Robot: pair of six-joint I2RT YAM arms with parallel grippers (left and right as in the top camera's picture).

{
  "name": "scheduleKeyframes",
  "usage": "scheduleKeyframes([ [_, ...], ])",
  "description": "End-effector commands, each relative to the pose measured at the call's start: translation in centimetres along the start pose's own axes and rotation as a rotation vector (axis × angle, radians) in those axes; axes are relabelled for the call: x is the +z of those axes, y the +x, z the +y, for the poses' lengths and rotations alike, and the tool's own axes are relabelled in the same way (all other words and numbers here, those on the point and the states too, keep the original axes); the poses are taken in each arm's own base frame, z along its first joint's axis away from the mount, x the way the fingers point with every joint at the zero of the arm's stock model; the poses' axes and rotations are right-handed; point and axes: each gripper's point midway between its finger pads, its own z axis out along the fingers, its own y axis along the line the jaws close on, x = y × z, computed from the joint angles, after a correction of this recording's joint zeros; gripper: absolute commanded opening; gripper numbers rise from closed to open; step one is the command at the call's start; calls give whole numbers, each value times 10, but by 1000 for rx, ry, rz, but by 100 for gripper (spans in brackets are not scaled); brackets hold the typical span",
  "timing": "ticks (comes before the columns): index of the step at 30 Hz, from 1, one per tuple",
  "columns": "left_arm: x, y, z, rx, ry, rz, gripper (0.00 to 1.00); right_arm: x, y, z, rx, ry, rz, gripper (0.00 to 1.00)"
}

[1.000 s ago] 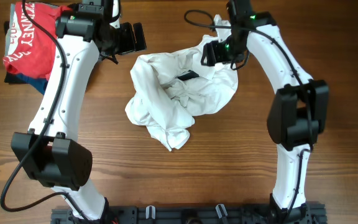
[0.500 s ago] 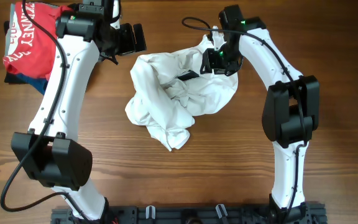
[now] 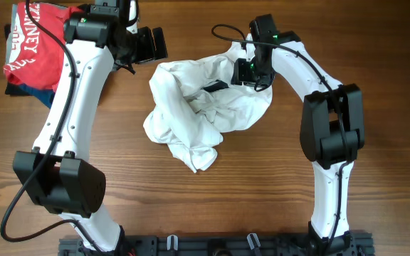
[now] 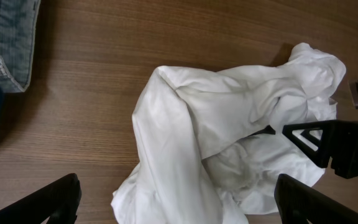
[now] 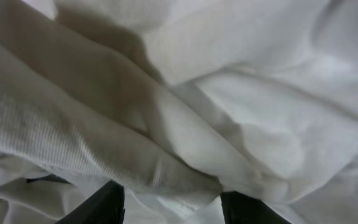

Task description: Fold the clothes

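Note:
The white T-shirt lies crumpled in a heap at the table's middle, with a bit of black print showing in its folds. It also shows in the left wrist view and fills the right wrist view. My left gripper is open and empty, held above the table just left of the shirt's top edge; its fingers are spread wide. My right gripper is down on the shirt's upper right part, its fingers open with a fold of white cloth between them.
A red T-shirt with white lettering lies on darker folded garments at the far left corner. A denim garment shows in the left wrist view. Bare wooden table surrounds the heap.
My right gripper has moved down from above the shirt's top right edge onto the cloth. The left arm and the shirt have not moved.

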Motion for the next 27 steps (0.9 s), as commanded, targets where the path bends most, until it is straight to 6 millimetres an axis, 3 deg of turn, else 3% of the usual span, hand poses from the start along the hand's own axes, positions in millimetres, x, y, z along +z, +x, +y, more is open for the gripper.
scheduleKeyframes([
  [1,7,2,5,-24,-19,17,100,7,3,6,15,-36,18,50],
  [8,7,2,6,-24,-19,17,100,6,2,24,-22,-140,21,41],
  [13,7,2,5,-24,-19,17,100,6,0,27,-24,-153,12,36],
  [17,7,2,5,-24,-19,17,100,5,-4,28,-25,-157,-2,20],
  [19,7,2,5,-24,-19,17,100,5,-6,28,-24,-160,-12,5],
  [22,7,2,5,-24,-19,18,100,4,-12,30,-14,-166,-34,4],
  [25,7,2,5,-24,-19,18,100,-17,-28,34,-27,-179,-84,5],
  [27,7,2,5,-24,-19,18,100,-48,-44,38,-55,-187,-149,4],
])
